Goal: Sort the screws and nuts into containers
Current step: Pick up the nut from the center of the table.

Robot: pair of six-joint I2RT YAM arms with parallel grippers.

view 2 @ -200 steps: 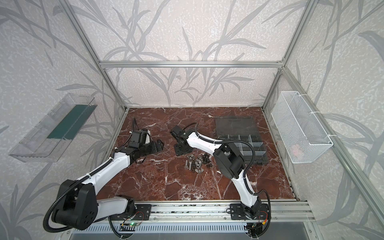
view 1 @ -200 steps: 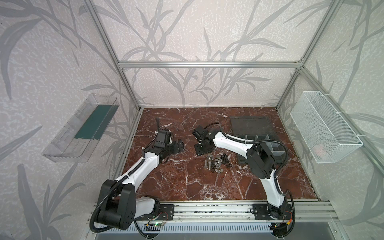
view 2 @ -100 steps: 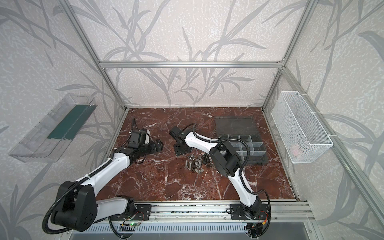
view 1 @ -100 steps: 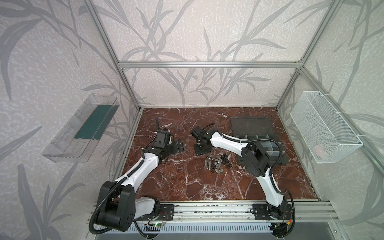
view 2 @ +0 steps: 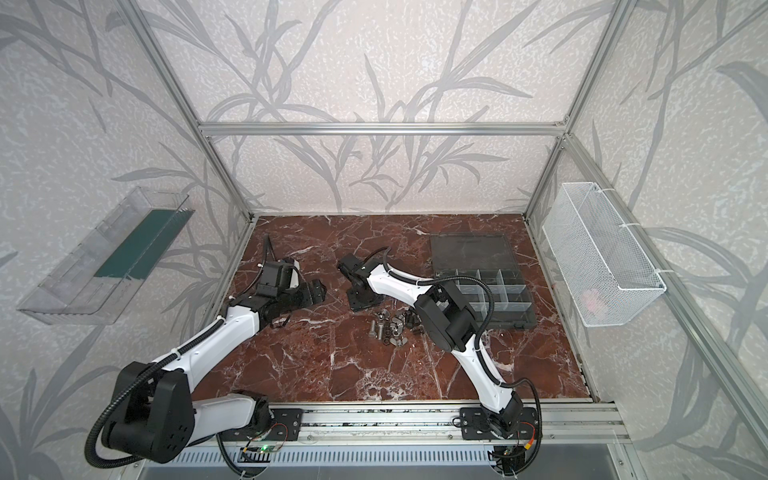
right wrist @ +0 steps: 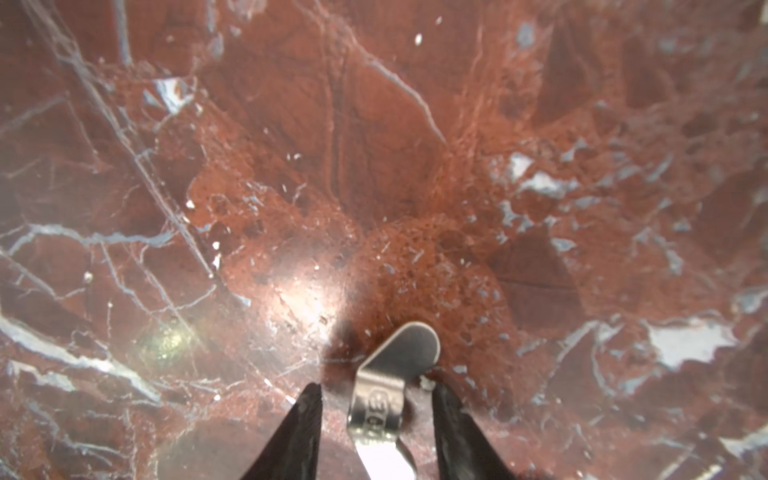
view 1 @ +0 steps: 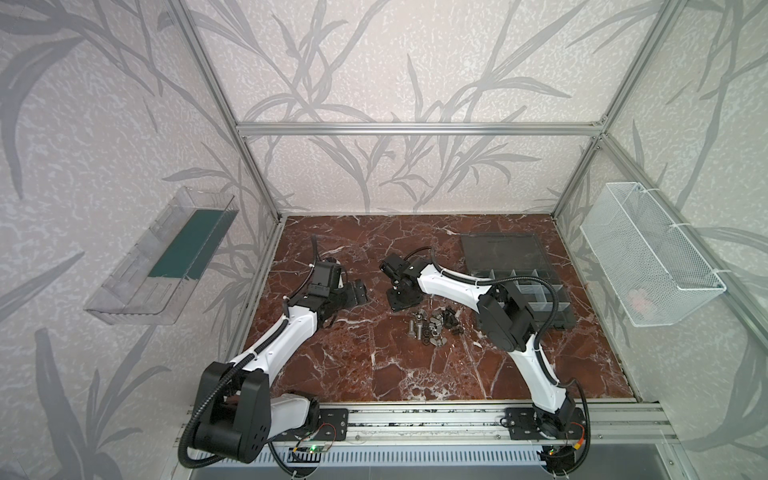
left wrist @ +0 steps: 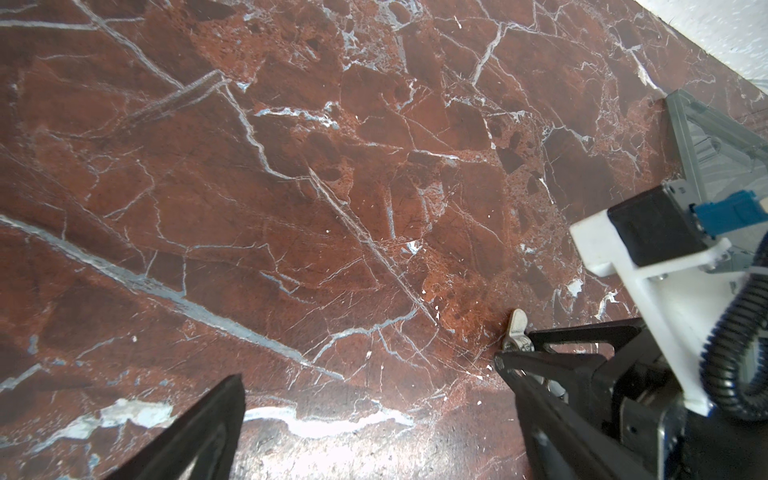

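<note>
Silver wing nut (stamped, two-winged)

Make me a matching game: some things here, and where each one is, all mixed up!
Things:
1 wing nut
2 pile of screws and nuts
3 mesh basket
4 clear tray

Places:
A hanging at the robot's left
B lying on the table
C between the fingers of the right gripper
D hanging at the robot's right

Pairs: 1-C, 2-B, 3-D, 4-A.

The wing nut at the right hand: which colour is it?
The wing nut is shiny silver, clearest in right wrist view.
</note>
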